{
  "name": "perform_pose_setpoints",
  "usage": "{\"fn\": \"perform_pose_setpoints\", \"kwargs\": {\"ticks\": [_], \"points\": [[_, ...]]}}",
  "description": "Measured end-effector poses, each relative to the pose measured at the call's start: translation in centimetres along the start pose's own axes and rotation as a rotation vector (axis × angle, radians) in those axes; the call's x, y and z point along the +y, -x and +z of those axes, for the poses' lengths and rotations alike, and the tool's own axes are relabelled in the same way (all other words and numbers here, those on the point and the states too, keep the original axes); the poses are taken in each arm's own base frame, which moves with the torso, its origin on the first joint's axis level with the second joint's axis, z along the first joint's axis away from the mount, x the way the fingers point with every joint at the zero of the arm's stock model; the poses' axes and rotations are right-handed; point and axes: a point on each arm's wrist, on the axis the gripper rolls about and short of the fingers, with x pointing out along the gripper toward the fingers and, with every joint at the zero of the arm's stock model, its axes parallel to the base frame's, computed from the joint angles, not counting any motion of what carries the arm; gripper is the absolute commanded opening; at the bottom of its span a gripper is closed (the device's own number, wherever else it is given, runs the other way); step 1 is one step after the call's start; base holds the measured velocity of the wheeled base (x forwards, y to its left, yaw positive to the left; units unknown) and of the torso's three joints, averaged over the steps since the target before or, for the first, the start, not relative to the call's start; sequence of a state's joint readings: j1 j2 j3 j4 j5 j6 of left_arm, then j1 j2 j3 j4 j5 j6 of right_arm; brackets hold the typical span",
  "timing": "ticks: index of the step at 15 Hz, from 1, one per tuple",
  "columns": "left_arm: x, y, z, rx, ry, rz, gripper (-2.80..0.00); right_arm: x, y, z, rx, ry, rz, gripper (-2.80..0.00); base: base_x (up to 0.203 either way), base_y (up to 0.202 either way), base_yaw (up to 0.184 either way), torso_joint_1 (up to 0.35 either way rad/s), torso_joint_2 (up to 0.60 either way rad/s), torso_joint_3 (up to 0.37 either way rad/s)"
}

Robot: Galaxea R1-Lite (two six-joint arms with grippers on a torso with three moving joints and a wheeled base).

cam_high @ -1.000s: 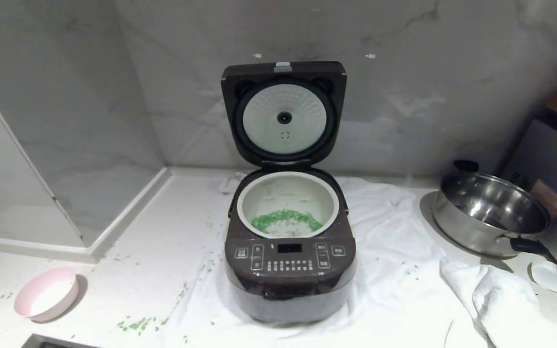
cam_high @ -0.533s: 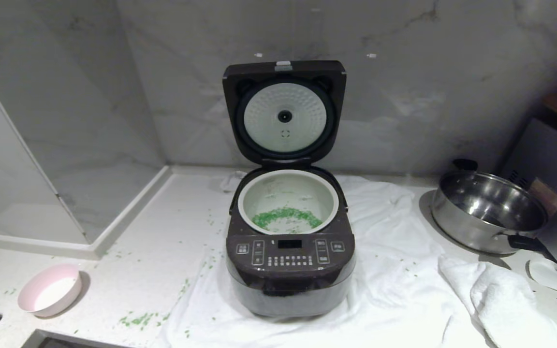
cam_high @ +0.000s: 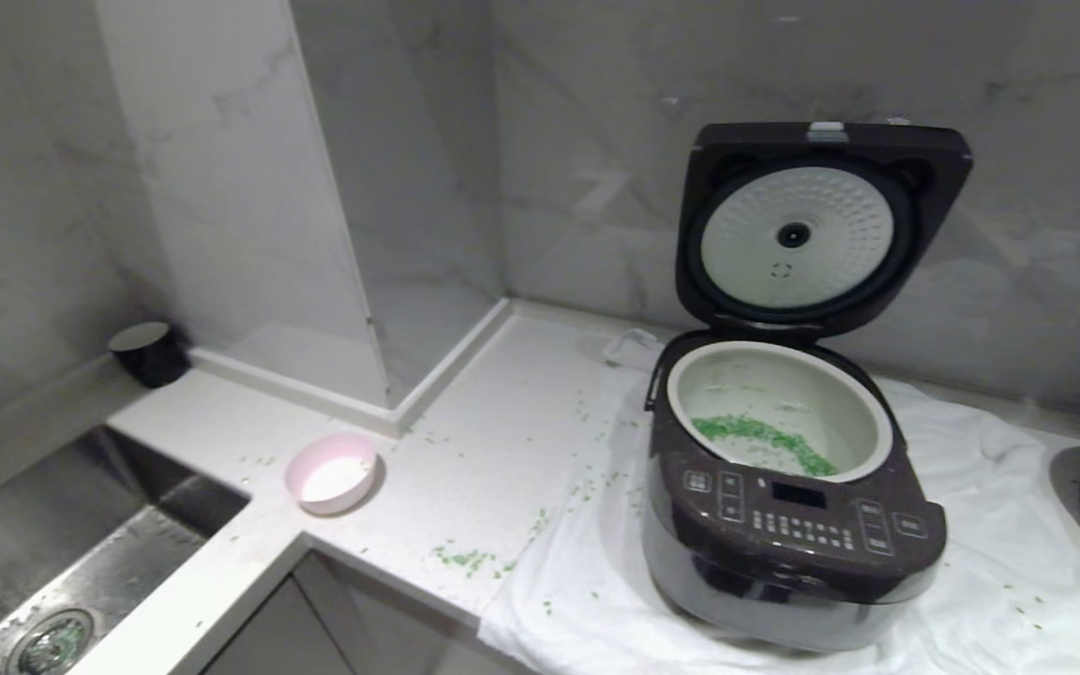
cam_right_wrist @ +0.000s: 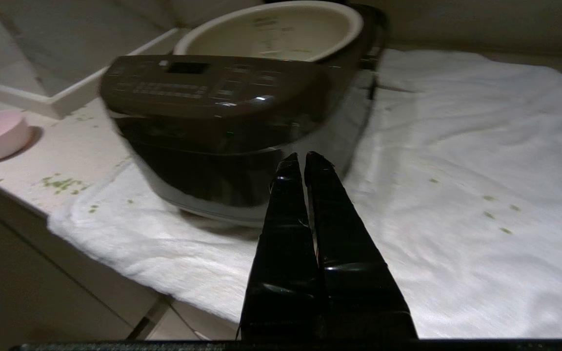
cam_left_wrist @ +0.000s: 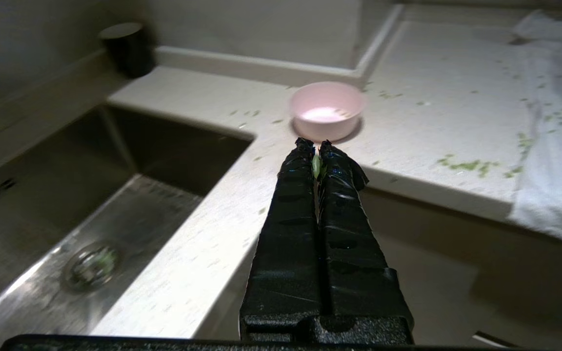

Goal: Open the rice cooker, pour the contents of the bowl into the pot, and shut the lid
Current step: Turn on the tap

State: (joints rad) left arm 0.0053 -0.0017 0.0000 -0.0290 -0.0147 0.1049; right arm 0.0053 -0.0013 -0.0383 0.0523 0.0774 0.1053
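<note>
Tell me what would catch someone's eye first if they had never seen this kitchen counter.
The dark rice cooker on the white cloth at the right of the counter, its lid upright and showing a white dimpled disc. Next, the green bits in its pale pot, with more strewn over the counter toward the small pink bowl, which looks emptied, near the sink.

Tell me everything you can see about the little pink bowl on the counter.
The bowl is small, round and shallow, pale pink outside with a white inside, smooth like plastic or ceramic. It stands upright and looks empty on the speckled white counter, near the sink's corner, well left of the rice cooker. Nothing touches it; green bits lie scattered nearby.
</note>
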Motion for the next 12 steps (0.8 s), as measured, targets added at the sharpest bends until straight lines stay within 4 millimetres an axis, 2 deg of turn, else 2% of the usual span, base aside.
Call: {"fn": "perform_pose_setpoints", "kwargs": {"ticks": [8, 12], "points": [[0.0, 0.0, -0.01, 0.001, 0.0, 0.002, -2.8, 0.0, 0.0, 0.01, -0.001, 0.0, 0.0, -2.8, -0.002, -0.007, 0.171, 0.0, 0.0, 0.006], [0.0, 0.0, -0.01, 0.001, 0.0, 0.001, -2.8, 0.0, 0.0, 0.0, 0.0, -0.012, 0.0, -2.8, 0.0, -0.002, 0.027, 0.0, 0.0, 0.001]]}}
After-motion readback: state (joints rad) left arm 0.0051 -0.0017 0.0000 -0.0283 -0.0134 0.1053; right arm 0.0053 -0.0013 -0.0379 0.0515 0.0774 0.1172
